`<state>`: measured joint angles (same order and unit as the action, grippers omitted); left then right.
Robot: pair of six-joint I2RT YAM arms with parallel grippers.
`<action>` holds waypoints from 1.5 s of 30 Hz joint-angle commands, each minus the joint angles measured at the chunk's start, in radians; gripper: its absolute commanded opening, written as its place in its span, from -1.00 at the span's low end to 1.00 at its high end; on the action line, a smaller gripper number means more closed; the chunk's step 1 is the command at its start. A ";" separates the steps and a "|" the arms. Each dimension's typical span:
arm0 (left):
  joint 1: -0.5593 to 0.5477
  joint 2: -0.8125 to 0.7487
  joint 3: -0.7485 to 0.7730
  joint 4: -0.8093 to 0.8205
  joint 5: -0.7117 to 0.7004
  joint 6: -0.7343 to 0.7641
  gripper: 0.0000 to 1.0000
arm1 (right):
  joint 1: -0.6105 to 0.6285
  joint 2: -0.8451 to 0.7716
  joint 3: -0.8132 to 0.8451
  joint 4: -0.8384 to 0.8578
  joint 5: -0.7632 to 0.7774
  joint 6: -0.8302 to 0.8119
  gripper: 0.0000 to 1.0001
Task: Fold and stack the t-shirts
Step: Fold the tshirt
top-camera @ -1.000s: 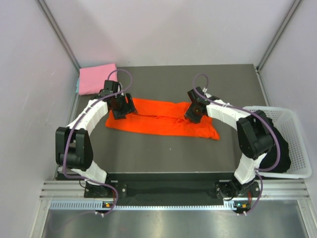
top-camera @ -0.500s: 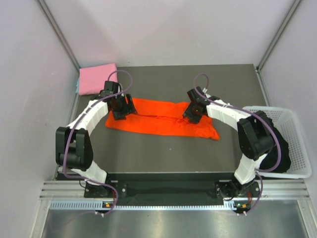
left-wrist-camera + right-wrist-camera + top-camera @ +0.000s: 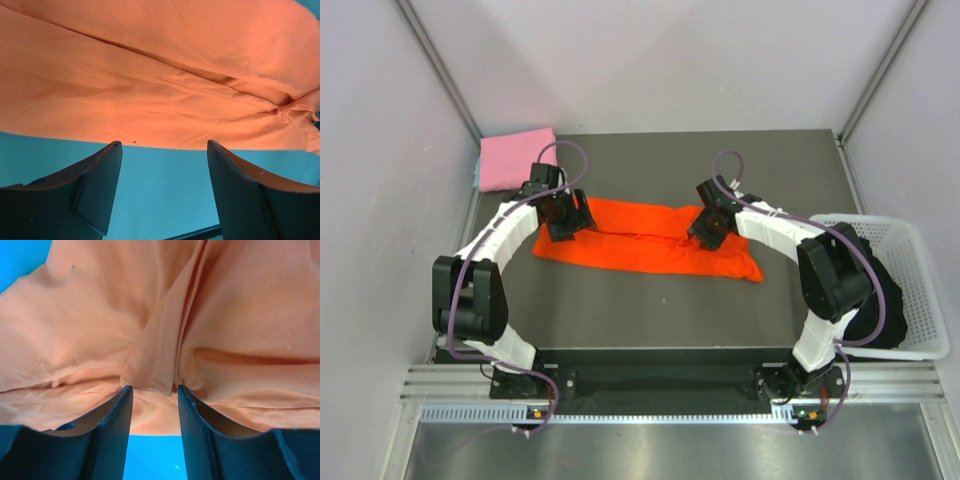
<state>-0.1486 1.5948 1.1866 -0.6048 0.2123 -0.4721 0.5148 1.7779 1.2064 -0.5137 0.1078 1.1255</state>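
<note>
Left fingers (image 3: 97,192) stand wide apart with nothing between them, their tips just short of one edge of the orange-red t-shirt (image 3: 640,243), and bare worktop (image 3: 650,320) shows in the gap. The right fingers (image 3: 107,440) are set much narrower. A raised fold of the same cloth, with a stitched seam running along it, bunches right at their tips and fills the space between them. From where I stand I cannot tell whether that fold is pinched or only resting there. The shirt itself lies spread in a long flat band across the middle of the worktop, running left to right, with soft creases and a lengthwise fold line along it. Its right end reaches a little nearer to me than its left. The left arm (image 3: 495,235) curves in from the near-left corner and comes down over the shirt's left end, while the right arm (image 3: 775,228) bends in from the near-right corner and comes down over the cloth right of centre. Well apart from all this, the pink t-shirt (image 3: 515,158) sits folded in the far-left corner, against the wall. A white lattice basket (image 3: 925,300) sits on the worktop's right side, behind the right arm's elbow, with something dark inside that I cannot make out.
</note>
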 commanded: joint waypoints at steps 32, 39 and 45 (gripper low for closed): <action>0.003 -0.019 0.001 0.033 -0.013 0.012 0.45 | 0.090 -0.003 0.038 0.007 0.194 0.060 -0.16; 0.003 -0.015 0.008 0.030 -0.013 0.013 0.44 | 0.085 0.018 0.041 -0.005 0.201 0.077 -0.15; 0.003 -0.009 0.011 0.028 -0.008 0.013 0.43 | 0.085 0.020 0.042 -0.028 0.210 0.091 -0.15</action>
<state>-0.1486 1.5951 1.1866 -0.6041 0.2085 -0.4721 0.5980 1.7947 1.2320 -0.5255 0.2810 1.1934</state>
